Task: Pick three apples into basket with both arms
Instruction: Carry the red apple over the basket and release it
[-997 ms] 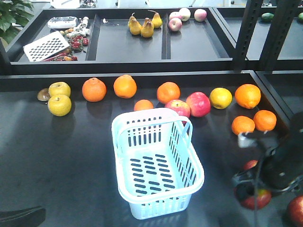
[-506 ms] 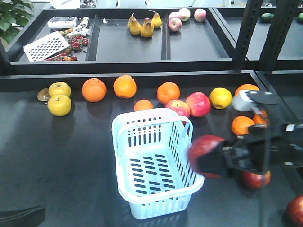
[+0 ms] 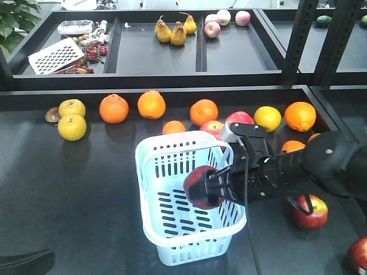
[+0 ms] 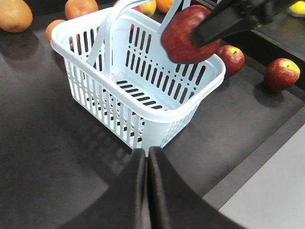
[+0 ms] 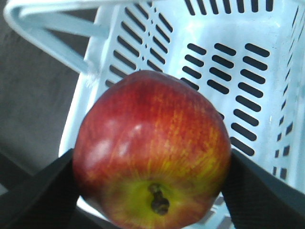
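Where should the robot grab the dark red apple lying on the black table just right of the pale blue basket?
Probably around its widest middle, fingers on opposite cheeks, coming down from above. The dark red apple sits with its stem roughly up on the black table, apart from the other fruit, so its round sides are free to pinch.

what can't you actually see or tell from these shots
Front view: one apple is cut off by the lower right corner; the left arm is only a dark sliver at the bottom edge.
Right wrist view: the held apple fills the frame, hiding much of the basket floor; jaws show only as dark corners.
Front view: small items beside the grater are too small to identify.
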Controlling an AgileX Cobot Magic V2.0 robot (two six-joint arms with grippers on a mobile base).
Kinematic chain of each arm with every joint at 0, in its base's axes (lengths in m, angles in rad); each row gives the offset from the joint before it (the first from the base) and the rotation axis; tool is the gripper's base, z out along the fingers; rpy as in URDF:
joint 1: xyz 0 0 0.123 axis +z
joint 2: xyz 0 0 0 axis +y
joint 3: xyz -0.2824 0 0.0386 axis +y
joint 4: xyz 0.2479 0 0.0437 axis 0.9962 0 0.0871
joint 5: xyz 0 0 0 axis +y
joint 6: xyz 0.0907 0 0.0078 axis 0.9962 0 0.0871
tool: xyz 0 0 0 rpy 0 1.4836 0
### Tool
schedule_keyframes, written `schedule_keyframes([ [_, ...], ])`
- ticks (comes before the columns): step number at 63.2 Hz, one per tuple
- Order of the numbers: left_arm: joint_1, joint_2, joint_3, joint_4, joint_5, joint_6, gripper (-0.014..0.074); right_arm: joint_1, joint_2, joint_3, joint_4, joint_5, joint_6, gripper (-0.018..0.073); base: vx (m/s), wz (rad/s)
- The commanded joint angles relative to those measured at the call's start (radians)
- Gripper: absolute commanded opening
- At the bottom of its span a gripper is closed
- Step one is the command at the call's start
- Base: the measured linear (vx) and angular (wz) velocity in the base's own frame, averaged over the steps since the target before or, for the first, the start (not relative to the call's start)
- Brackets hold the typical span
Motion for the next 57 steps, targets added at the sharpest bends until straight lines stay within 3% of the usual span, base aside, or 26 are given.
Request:
schedule_keyframes([
  [1, -0.002, 0.005, -0.023, -0.028, -0.060, -0.010, -0.0006, 0.001, -0.019, -0.040, 0.064, -0.027, -0.014, 0.0554, 0.00, 0.00],
  [30, -0.002, 0.005, -0.023, -0.028, -0.060, -0.010, -0.0006, 0.001, -0.019, -0.040, 0.104, -0.036, -0.012, 0.0561, 0.00, 0.00],
  [57, -0.002, 0.005, -0.023, -0.028, -0.060, -0.010, -0.0006, 0.001, -0.019, -0.040, 0.073, -0.055, -0.048, 0.0540, 0.00, 0.00],
])
